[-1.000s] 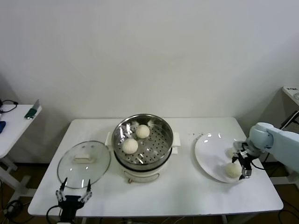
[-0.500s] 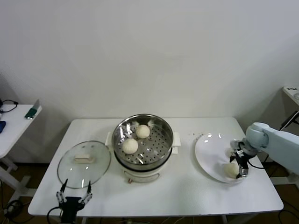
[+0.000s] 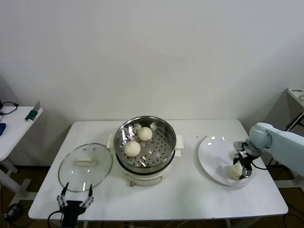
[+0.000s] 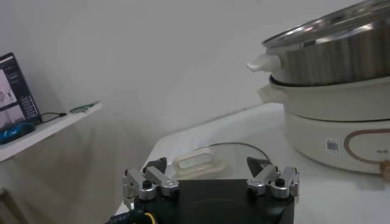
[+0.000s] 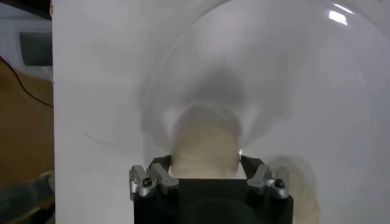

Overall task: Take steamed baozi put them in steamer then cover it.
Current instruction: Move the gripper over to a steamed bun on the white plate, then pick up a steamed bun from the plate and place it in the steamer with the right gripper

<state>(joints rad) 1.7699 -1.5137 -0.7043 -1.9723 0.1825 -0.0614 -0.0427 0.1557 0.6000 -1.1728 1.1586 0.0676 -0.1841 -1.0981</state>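
Third baozi pickup in hand. Already sitting on the perforated tray of the round shiny stainless-steel steamer at bench centre: 2 small round cream-white steamed baozi, one toward the back, one toward the left front. Left on the flat white plate at the right end of the white bench: a baozi near the plate's front edge, plus possibly another tucked behind the arm, too hidden to confirm.

Right gripper lowered over that front baozi, fingers straddling it on both sides; in the right wrist view, bun filling the gap between the 2 fingertips. Closing, but firm pinch not yet certain. Cannot tell whether the pads truly bear on the dough.

Left gripper parked raised at the bench's front-left edge, fingers spread wide, nothing held, just in front of the round clear glass cover with its cream-white handle, lying flat on the bench left of the steamer.

Next, by judgement: finish the squeeze gently, soft dough likely to dent or slip; lift clear of the plate; carry left over the steamer rim; release onto a bare patch of tray.
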